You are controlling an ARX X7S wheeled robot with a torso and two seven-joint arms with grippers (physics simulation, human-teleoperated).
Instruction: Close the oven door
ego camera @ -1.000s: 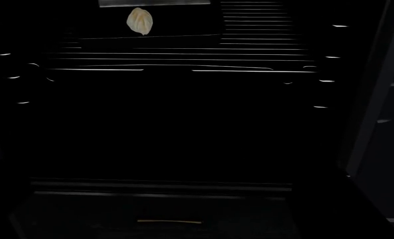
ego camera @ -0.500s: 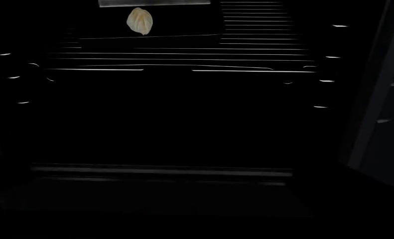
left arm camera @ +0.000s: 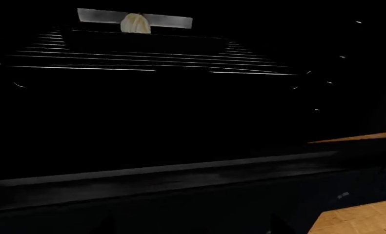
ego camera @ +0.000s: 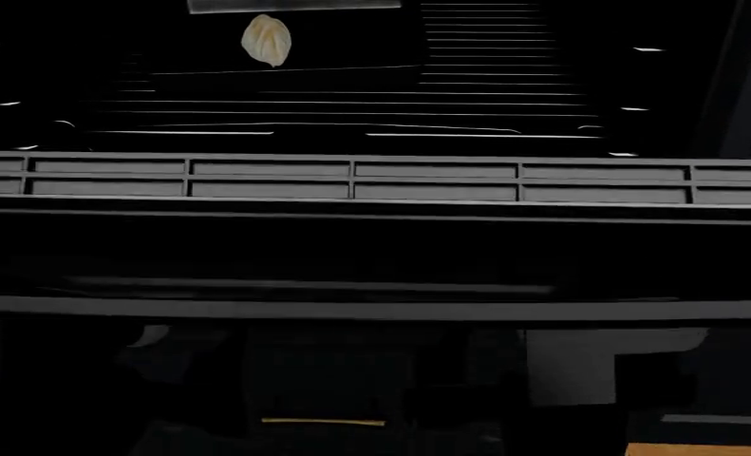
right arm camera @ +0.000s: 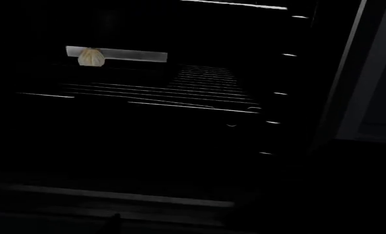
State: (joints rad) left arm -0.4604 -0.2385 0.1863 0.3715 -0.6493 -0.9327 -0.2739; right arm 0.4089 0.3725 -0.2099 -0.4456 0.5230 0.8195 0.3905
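The oven door [ego camera: 375, 252] is a wide glossy black panel standing part-way up across the head view. Its slotted grey vent strip [ego camera: 349, 178] runs along the upper edge. Over that edge I see the dark oven cavity with wire racks [ego camera: 337, 114]. Both grippers are dimly visible below the door in the head view. In the left wrist view the door's grey edge [left arm camera: 160, 170] crosses low, and my left gripper [left arm camera: 194, 226] shows two dim fingertips [left arm camera: 108, 225] set far apart. My right gripper [right arm camera: 186, 229] shows only one dark fingertip [right arm camera: 115, 220] near the door's edge [right arm camera: 114, 196].
A pale bulb-shaped object [ego camera: 266, 40] sits deep inside the oven below a lit strip [ego camera: 292, 6]. A brass bar handle [ego camera: 322, 422] shows on the drawer front below the door. Wooden floor [ego camera: 704, 448] appears at the lower right. A dark cabinet side [right arm camera: 349, 87] stands right of the oven.
The oven door has swung upward. It lay low at the bottom of the head view, and now its vent strip crosses the middle, covering the lower cavity.
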